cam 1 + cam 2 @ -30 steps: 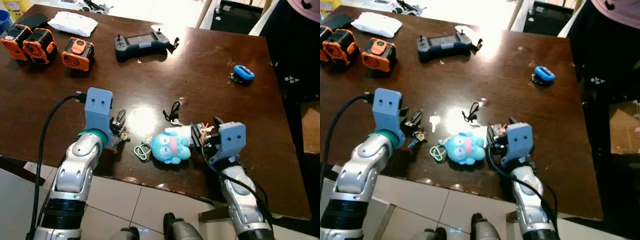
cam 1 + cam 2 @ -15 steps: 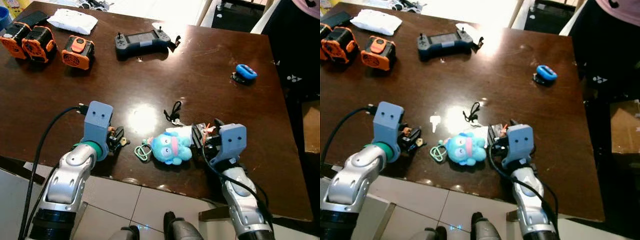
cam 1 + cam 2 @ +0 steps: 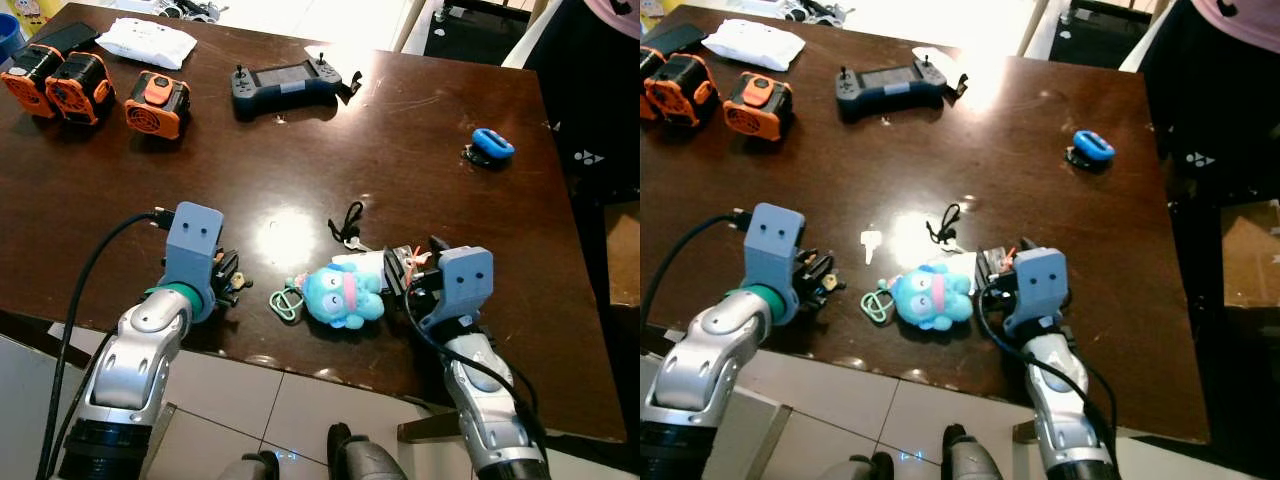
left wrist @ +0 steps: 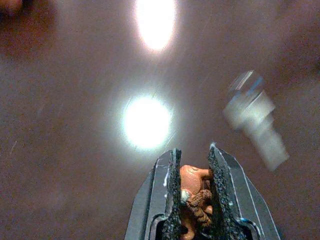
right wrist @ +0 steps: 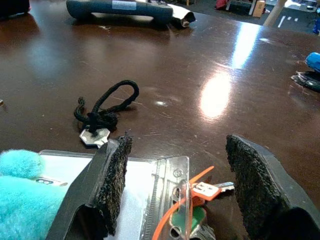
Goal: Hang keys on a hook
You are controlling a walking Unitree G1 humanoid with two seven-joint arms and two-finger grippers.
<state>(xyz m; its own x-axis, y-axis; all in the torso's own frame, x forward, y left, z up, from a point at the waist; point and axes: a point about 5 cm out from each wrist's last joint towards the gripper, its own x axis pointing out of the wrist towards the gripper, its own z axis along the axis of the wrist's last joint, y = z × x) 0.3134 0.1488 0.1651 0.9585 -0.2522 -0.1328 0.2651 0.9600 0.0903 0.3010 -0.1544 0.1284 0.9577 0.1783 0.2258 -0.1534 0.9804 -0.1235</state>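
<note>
Your left gripper [image 4: 192, 200] pinches the keys [image 4: 195, 197]. Your right gripper [image 5: 175, 192], spread, hovers over the worktop [image 3: 400, 130]; plush [image 3: 342, 295] at its 9 o'clock.

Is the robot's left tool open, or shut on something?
Shut on something. In the left wrist view, the left tool has its two black fingers pressed against a small orange keychain piece above the dark table.

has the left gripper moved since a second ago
Yes. The left gripper has drawn back toward the robot, nearer the table edge, away from the glare patch.
</note>
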